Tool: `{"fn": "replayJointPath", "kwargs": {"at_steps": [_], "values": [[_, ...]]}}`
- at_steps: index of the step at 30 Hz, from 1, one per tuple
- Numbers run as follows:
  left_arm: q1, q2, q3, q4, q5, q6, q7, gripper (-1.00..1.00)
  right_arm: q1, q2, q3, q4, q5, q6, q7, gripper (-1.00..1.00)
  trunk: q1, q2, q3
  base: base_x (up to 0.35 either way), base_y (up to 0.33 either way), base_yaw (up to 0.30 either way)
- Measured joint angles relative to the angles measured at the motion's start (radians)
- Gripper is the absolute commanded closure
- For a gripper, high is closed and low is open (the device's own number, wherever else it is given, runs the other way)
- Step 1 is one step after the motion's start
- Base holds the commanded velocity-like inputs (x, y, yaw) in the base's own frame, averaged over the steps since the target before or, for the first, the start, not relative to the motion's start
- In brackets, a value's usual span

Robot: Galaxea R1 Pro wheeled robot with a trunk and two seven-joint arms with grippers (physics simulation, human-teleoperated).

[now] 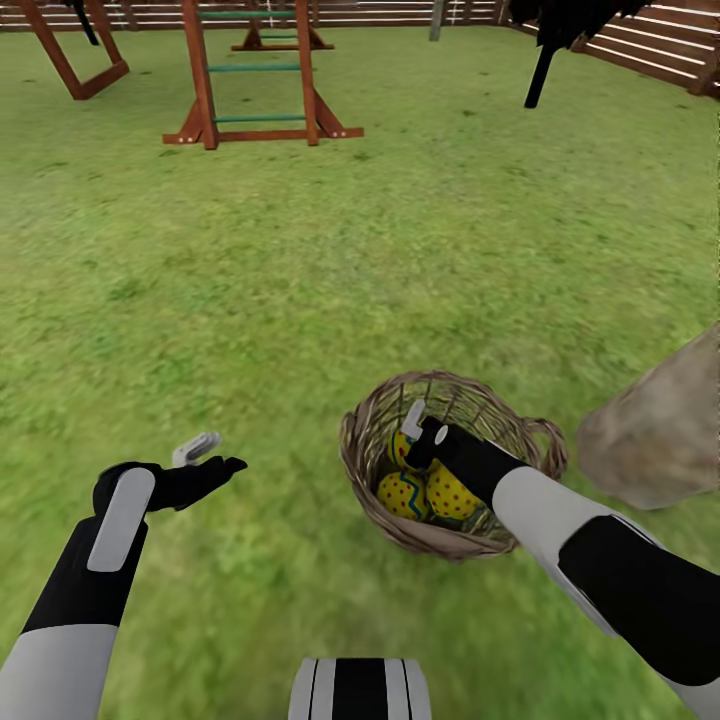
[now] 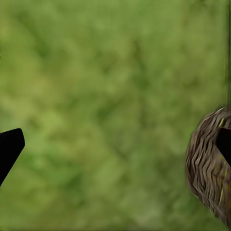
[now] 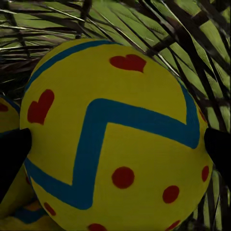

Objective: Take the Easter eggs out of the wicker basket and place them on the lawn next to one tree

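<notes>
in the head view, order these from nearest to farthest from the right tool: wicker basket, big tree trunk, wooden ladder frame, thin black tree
1. Wicker basket: the right tool is inside it, by the eggs.
2. Big tree trunk: just right of the basket.
3. Wooden ladder frame and thin black tree: both far across the lawn; too close to call.

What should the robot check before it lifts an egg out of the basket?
1. Right gripper inside wicker basket: ok.
2. Fingers on either side of one Easter egg: ok.
3. Fingers squeezing that egg firmly: cannot tell.
4. Other eggs still in basket, close beside it: ok, lift carefully.
5. Left gripper out of the way over the lawn: ok.
6. Tree near the basket for dropping off: ok.
</notes>
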Motion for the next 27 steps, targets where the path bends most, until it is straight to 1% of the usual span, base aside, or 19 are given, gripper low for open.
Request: {"fn": "replayJointPath", "kwargs": {"at_steps": [4,12,18,27], "values": [[0.000,0.000,0.001,0.000,0.001,0.000,0.000,-1.00,0.000,0.001,0.000,0.001,0.001,0.000,0.000,1.00,-0.001,0.001,0.015,-0.115,0.073,0.000],[0.000,-0.001,0.001,0.000,0.000,0.000,0.000,-1.00,0.002,0.006,0.000,0.000,0.002,0.000,0.000,1.00,-0.005,0.003,0.046,-0.006,0.004,0.000],[0.000,0.000,0.001,0.000,0.001,0.000,0.000,-1.00,0.004,0.006,0.000,-0.001,0.007,0.000,0.000,1.00,-0.008,0.004,0.070,-0.228,0.105,0.000],[0.000,-0.003,0.001,0.001,0.000,0.000,0.000,-1.00,0.009,0.008,0.000,-0.004,0.001,0.000,0.000,1.00,-0.012,0.006,0.104,-0.024,0.004,0.000]]}}
